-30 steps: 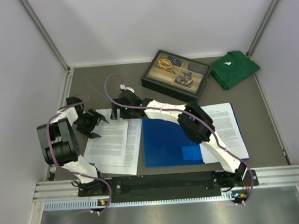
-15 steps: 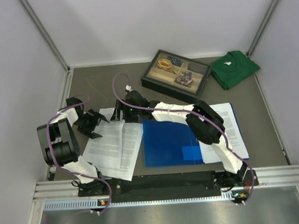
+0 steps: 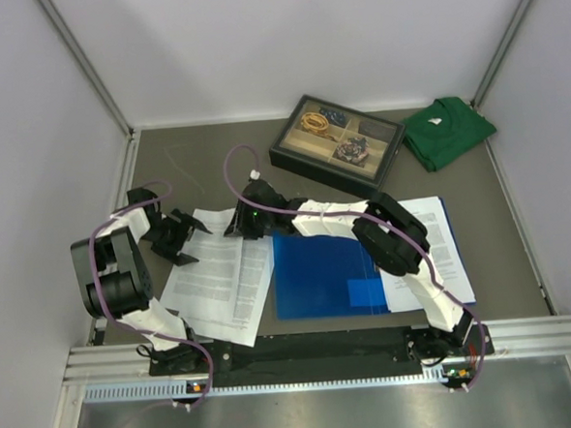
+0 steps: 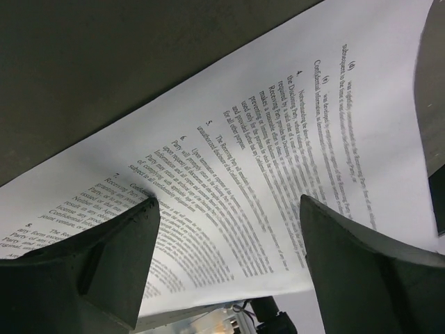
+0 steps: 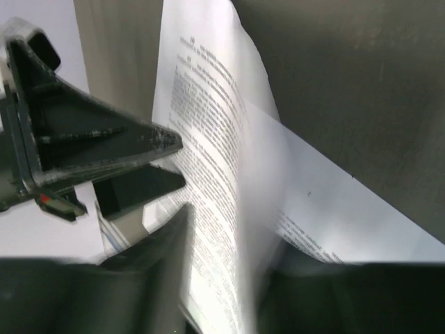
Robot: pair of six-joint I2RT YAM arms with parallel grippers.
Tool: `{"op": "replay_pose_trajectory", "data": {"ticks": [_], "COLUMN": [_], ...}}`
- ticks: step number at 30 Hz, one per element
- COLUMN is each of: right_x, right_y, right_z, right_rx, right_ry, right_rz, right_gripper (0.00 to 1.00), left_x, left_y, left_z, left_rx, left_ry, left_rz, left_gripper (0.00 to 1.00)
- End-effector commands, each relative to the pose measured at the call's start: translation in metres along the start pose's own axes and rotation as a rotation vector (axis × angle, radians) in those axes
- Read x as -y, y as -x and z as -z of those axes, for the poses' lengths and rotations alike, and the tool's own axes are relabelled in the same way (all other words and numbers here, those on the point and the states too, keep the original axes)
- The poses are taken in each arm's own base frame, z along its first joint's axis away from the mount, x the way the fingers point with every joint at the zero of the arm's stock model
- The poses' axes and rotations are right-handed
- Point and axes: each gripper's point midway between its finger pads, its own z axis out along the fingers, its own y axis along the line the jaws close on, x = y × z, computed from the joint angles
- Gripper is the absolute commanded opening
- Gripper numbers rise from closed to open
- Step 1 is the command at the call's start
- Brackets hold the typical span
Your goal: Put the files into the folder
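files point(image 3: 222, 281): loose printed stack, lower left of the top view, just left of the blue folder point(image 3: 318, 265).
top sheet point(image 5: 208, 139): curled up at the stack's far edge.
writing: numbered clauses; "confidential information" legible in the left wrist view.
left gripper point(image 3: 177, 236): jaws wide apart over the stack's upper left corner.
right gripper point(image 3: 245, 222): top sheet between its jaws; cannot tell if pinched.

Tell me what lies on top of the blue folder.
Printed sheets lie on the right half of the folder; the left half is bare. The right arm crosses above, hiding part of both.
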Motion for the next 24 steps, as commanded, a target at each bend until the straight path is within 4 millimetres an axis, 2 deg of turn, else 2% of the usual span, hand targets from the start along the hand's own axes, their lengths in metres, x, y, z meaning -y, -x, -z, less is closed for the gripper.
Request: {"op": "replay_pose_trajectory", "data": {"ticks": [1,2,3,5,6,7,8,9,11,12,14,15,16,17,18,19,20,21,22,24], "right_x": [-0.023,-0.032,-0.038,-0.057,-0.064,-0.077,-0.071,-0.076,-0.080,-0.060,-0.044,-0.017,-0.004,0.020,0.031,0.066,0.081,0.087,0.116,0.131], "right_y": [0.018,0.019,0.017,0.021,0.021,0.026,0.027,0.027,0.029,0.026,0.028,0.028,0.031,0.032,0.046,0.050,0.052,0.056,0.056,0.053], "right_z": [0.009,0.009,0.012,0.027,0.035,0.052,0.063,0.076,0.108,0.123,0.155,0.173,0.188,0.201,0.224,0.244,0.256,0.274,0.290,0.313], "right_rx": [0.068,0.060,0.031,0.026,0.018,0.025,-0.004,-0.024,-0.060,-0.145,-0.202,-0.269,-0.277,-0.299,-0.234,-0.272,-0.282,-0.263,-0.307,-0.321], "right_ry": [0.051,0.071,0.097,0.128,0.141,0.154,0.108,0.118,0.131,0.081,0.068,0.002,-0.028,-0.082,-0.163,-0.264,-0.307,-0.325,-0.372,-0.369], "right_rz": [0.116,0.136,0.157,0.230,0.252,0.271,0.300,0.325,0.404,0.393,0.471,0.448,0.468,0.538,0.588,0.621,0.644,0.662,0.644,0.660], "right_gripper": [0.18,0.04,0.00,0.00,0.00,0.00,0.00,0.00,0.00,0.00,0.00,0.00,0.00,0.00,0.00,0.00,0.00,0.00,0.00,0.00], "left_x": [-0.008,-0.002,0.006,0.019,0.030,0.036,0.047,0.055,0.073,0.083,0.100,0.108,0.122,0.127,0.134,0.141,0.147,0.150,0.158,0.162], "left_y": [0.004,0.009,0.014,0.022,0.024,0.022,0.022,0.021,0.012,0.006,-0.014,-0.023,-0.043,-0.054,-0.063,-0.082,-0.090,-0.097,-0.112,-0.122], "left_z": [0.003,0.009,0.023,0.040,0.057,0.064,0.075,0.091,0.108,0.121,0.127,0.131,0.127,0.123,0.117,0.109,0.106,0.096,0.093,0.080], "left_rx": [0.056,0.081,0.139,0.217,0.276,0.300,0.331,0.382,0.432,0.473,0.490,0.500,0.477,0.457,0.431,0.390,0.373,0.346,0.321,0.298], "left_ry": [0.031,0.017,-0.004,-0.035,-0.070,-0.086,-0.112,-0.136,-0.178,-0.218,-0.260,-0.287,-0.323,-0.340,-0.354,-0.371,-0.376,-0.360,-0.371,-0.348], "left_rz": [-0.052,-0.070,-0.097,-0.148,-0.182,-0.220,-0.253,-0.286,-0.365,-0.404,-0.481,-0.514,-0.576,-0.601,-0.622,-0.661,-0.682,-0.701,-0.745,-0.778], "left_gripper": [0.88,0.89,0.91,0.93,0.93,0.94,0.94,0.94,0.95,0.95,0.95,0.96,0.96,0.95,0.95,0.95,0.94,0.94,0.93,0.93]}}
